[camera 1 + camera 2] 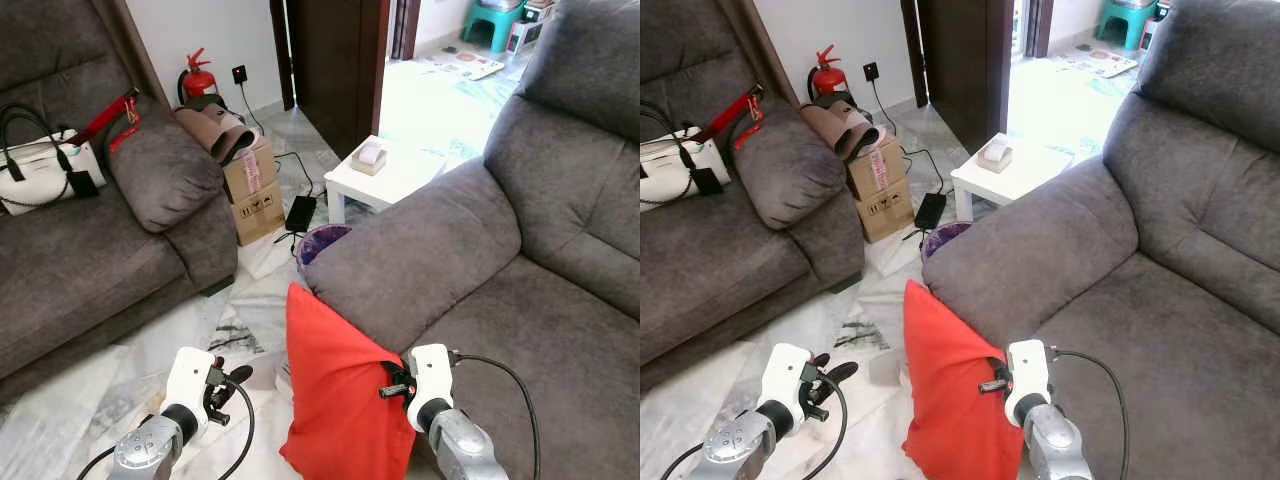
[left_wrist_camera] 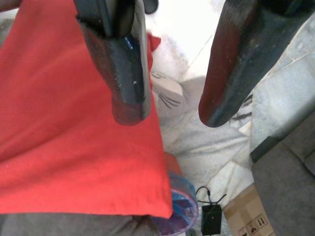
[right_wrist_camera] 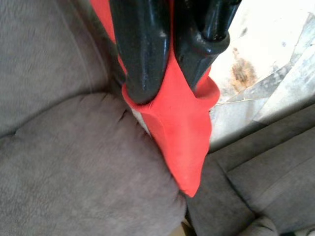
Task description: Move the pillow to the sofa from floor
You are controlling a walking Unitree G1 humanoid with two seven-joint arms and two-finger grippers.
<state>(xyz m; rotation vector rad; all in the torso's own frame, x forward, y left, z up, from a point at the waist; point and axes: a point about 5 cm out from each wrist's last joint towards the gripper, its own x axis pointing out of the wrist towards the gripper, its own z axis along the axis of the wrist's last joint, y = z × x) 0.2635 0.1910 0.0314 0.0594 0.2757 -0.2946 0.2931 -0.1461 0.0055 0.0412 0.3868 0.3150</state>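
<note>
Right wrist view | right claw (image 3: pixel 170 73) pinches red pillow (image 3: pixel 184 132) | beside sofa (image 3: pixel 74 162)

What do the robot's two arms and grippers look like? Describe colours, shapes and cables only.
Both arms are silver metal tubes with rounded joints, each ending in a white boxy wrist housing. The left gripper and right gripper each have two long, glossy black fingers with rounded tips. A thin black cable loops from each wrist housing back along the arm. Small red details show at the wrist of the right one.
</note>
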